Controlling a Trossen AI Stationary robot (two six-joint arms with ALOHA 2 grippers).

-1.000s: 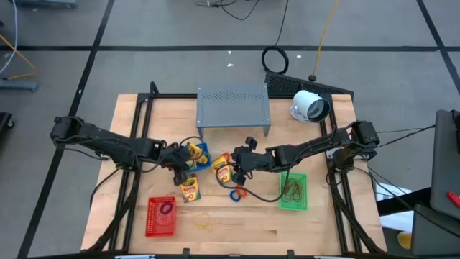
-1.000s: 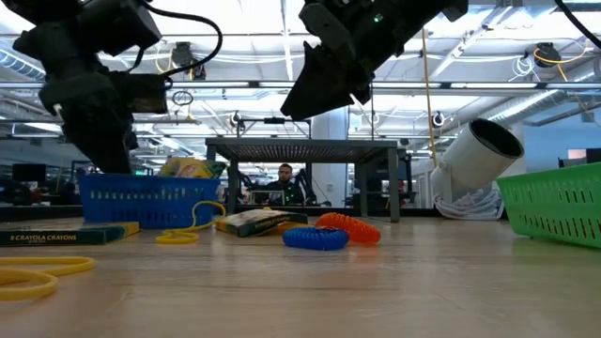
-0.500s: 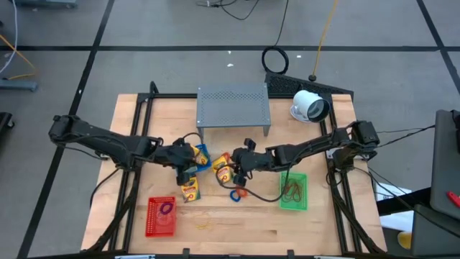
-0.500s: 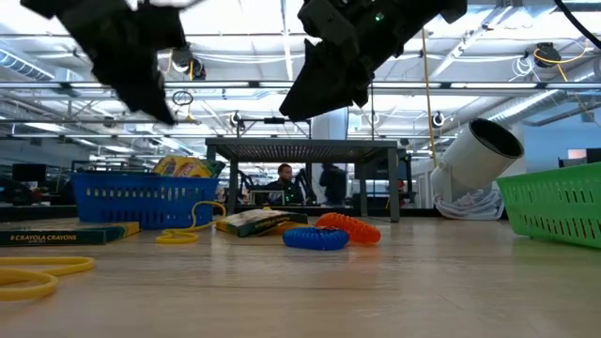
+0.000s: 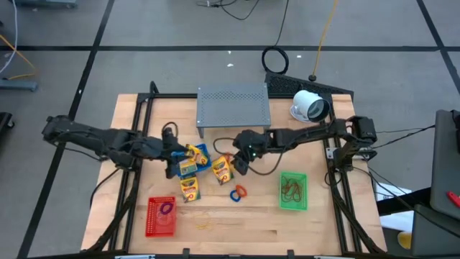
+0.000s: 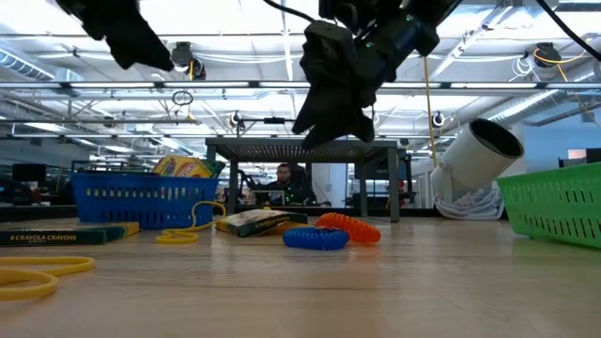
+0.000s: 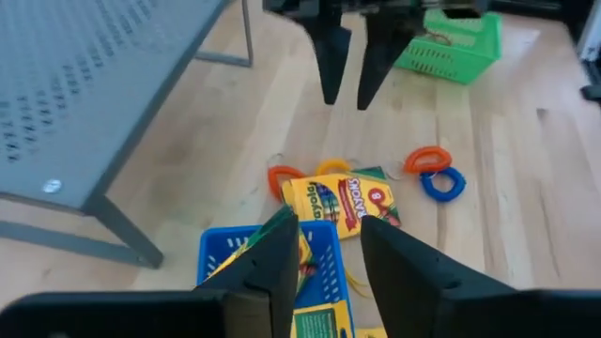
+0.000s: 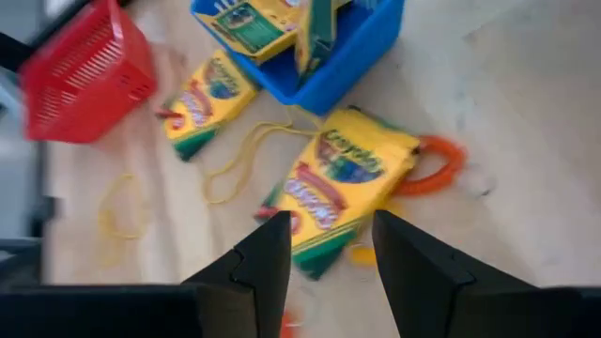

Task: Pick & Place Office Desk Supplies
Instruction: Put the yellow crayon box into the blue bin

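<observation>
My left gripper (image 5: 175,164) hangs open and holds nothing, just left of and above the blue basket (image 5: 195,160), which has crayon packs (image 5: 188,167) in it. My right gripper (image 5: 238,165) is open too, above a crayon pack (image 8: 347,178) that lies flat on the table right of the basket. In the left wrist view its two fingers (image 7: 331,66) stand apart with nothing between them. Another pack (image 5: 190,188) lies flat nearer the front edge. An orange band (image 7: 423,158) and a blue band (image 7: 443,183) lie beside each other on the wood.
The grey perforated stand (image 5: 233,108) is at the back middle, the white round device (image 5: 309,106) at the back right. The red basket (image 5: 161,216) holds a purple band, the green basket (image 5: 292,191) tan bands. A yellow band (image 5: 205,225) lies near the front edge.
My left gripper has risen from the blue basket; the packs stay in the basket. My right gripper has rolled almost in place above the loose crayon pack.
</observation>
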